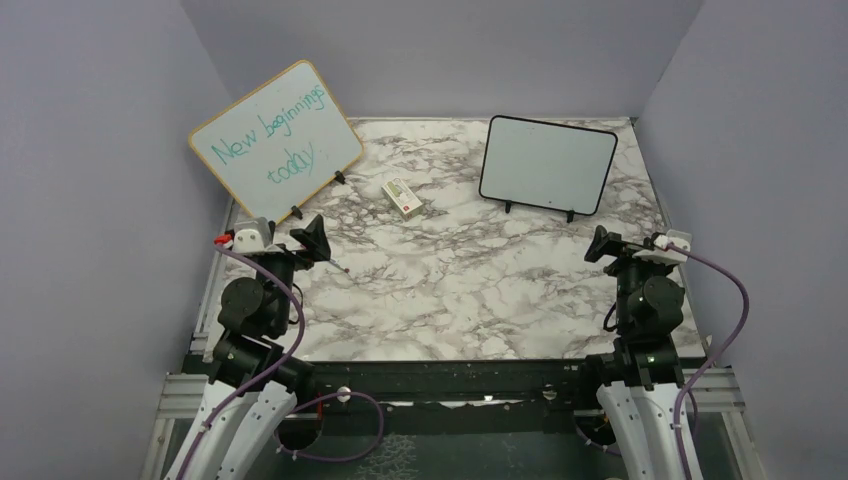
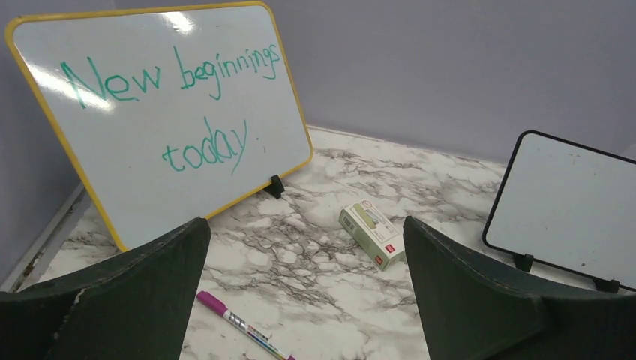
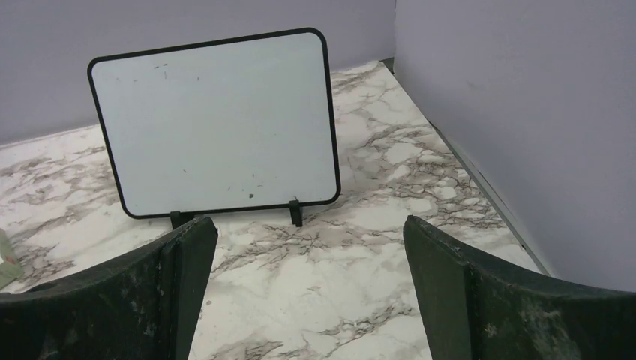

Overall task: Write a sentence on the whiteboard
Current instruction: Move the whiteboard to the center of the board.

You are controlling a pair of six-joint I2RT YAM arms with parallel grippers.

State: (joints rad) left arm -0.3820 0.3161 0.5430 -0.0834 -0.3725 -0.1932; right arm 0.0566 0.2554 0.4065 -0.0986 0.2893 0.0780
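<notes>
The small black-framed whiteboard (image 1: 547,165) stands on two black feet at the back right; it also shows in the right wrist view (image 3: 217,124) and the left wrist view (image 2: 566,206). Its face is blank; no purple sentence shows. A marker with a purple cap (image 2: 244,328) lies on the marble between my left fingers, seen faintly from above (image 1: 338,265). My left gripper (image 1: 312,240) is open and empty above it. My right gripper (image 1: 603,243) is open and empty, in front of the whiteboard.
A larger yellow-framed board (image 1: 277,142) with teal "New beginnings today" leans at the back left. A small green-and-white box (image 1: 402,198) lies at the middle back. Purple walls close in the marble table (image 1: 470,290) on three sides.
</notes>
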